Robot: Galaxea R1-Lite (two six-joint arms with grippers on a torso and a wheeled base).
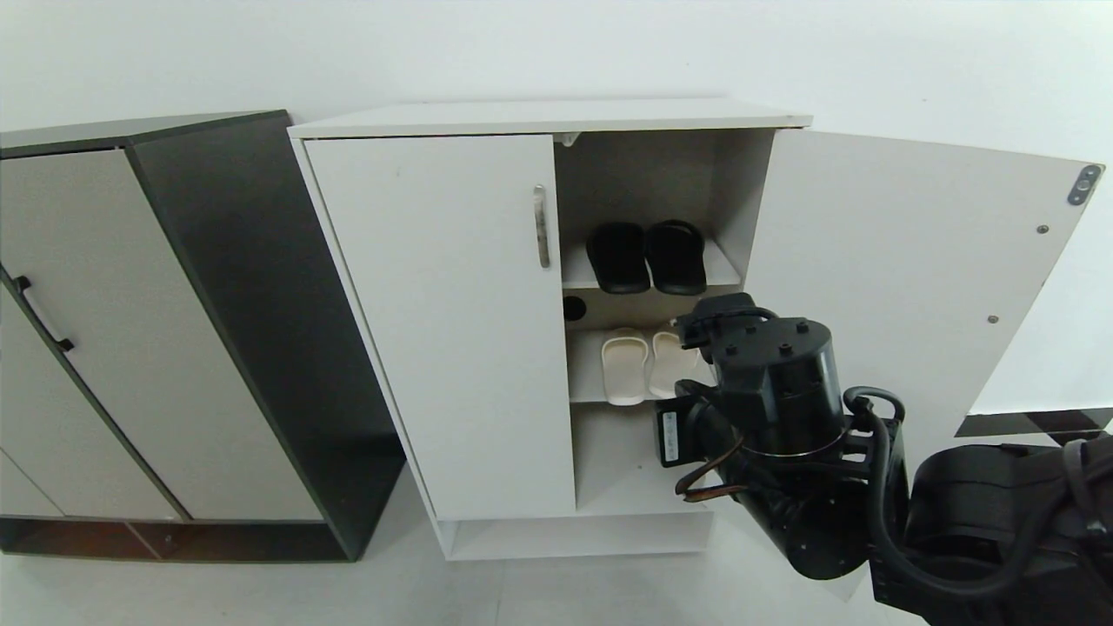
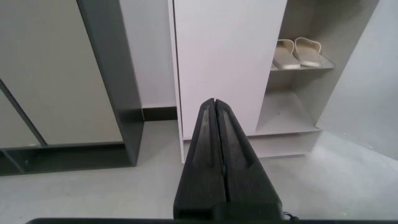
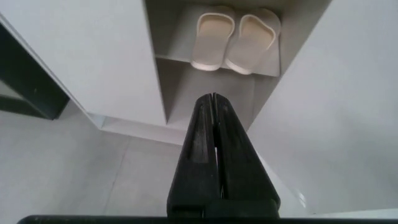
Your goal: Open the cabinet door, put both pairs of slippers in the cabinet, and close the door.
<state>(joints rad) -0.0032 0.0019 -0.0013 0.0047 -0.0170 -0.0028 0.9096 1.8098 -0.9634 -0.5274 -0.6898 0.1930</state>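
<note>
1. Right gripper: two black fingers clenched flat against each other with nothing between them. The tips point at the cabinet's open right half, toward the space under the middle shelf, and are apart from the slippers. In the head view the right arm stands in front of that opening and hides part of one white slipper.

2. Left gripper: fingers likewise pressed together and empty. It is held above the floor, aimed at the lower part of the closed left door and not touching it.

3. White slippers: one pair, side by side on the middle shelf inside the cabinet, toes inward and heels toward the opening.

4. Black slippers: one pair, side by side on the upper shelf, directly above the white pair.

5. Cabinet: white, upright against the wall.
   - Right door: swung wide open to the robot's right, inner face showing, with a small metal fitting near its upper outer corner.
   - Left door: shut, with a vertical metal handle at its inner edge.
   - The lowest compartment lies beneath the middle shelf.

6. Dark cabinet: a second unit with dark side panels and pale doors, standing just beside the white cabinet on the robot's left. Its doors are shut, and a black handle shows on one.
</note>
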